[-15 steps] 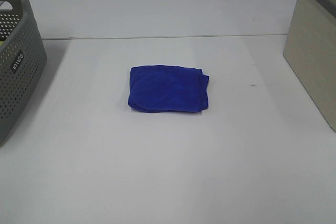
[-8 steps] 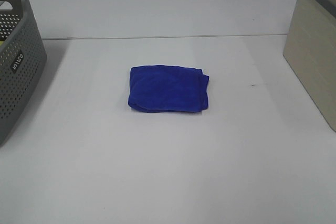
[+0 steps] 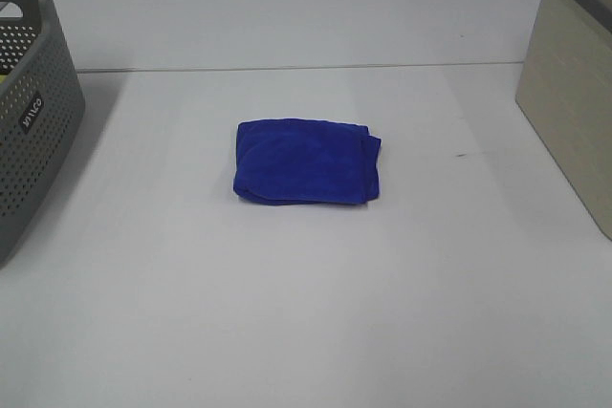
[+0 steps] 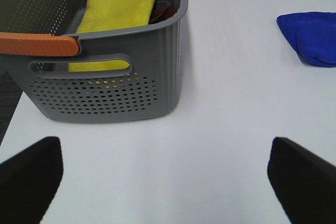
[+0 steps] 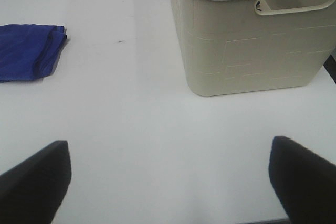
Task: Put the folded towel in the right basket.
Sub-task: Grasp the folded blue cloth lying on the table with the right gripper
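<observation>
Fingers [image 5: 34, 179] of right gripper [image 5: 168, 153] and left gripper [image 4: 165, 148]: spread apart, empty. Towel [image 3: 306, 161]: laid midway between them, long axis crosswise; beige basket [image 5: 252, 40] nearer right gripper.

**No change in the last second**

High camera: nothing differs from the two earlier pictures. The folded blue towel [image 3: 306, 161] has not shifted in place or shape on the worktop [image 3: 306, 322]. Wrist cameras have no earlier pictures to compare.
</observation>
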### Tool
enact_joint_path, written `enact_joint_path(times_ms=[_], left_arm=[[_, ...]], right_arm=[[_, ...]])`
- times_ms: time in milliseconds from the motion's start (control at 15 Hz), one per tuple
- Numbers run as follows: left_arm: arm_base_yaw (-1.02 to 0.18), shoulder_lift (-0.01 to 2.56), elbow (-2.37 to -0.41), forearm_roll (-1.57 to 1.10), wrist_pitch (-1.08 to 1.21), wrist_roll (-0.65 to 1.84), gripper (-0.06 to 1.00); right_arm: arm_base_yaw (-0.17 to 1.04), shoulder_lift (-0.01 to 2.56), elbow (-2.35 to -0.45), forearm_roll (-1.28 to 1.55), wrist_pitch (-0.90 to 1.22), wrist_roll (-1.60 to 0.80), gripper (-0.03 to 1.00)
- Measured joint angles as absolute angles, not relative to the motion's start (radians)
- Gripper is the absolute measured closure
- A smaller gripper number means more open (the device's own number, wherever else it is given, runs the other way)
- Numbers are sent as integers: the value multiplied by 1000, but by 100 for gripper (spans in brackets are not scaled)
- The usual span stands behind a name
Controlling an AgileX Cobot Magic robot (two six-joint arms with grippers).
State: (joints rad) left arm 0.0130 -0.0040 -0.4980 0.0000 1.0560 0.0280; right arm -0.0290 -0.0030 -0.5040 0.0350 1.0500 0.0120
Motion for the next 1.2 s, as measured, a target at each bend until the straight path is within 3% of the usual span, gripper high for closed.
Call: enact_joint_path(times_ms=[1200], left_arm=[[13, -4, -498, 0, 1056, 28, -4]], right_arm=[[-29, -3, -504, 36, 1050, 12, 0]])
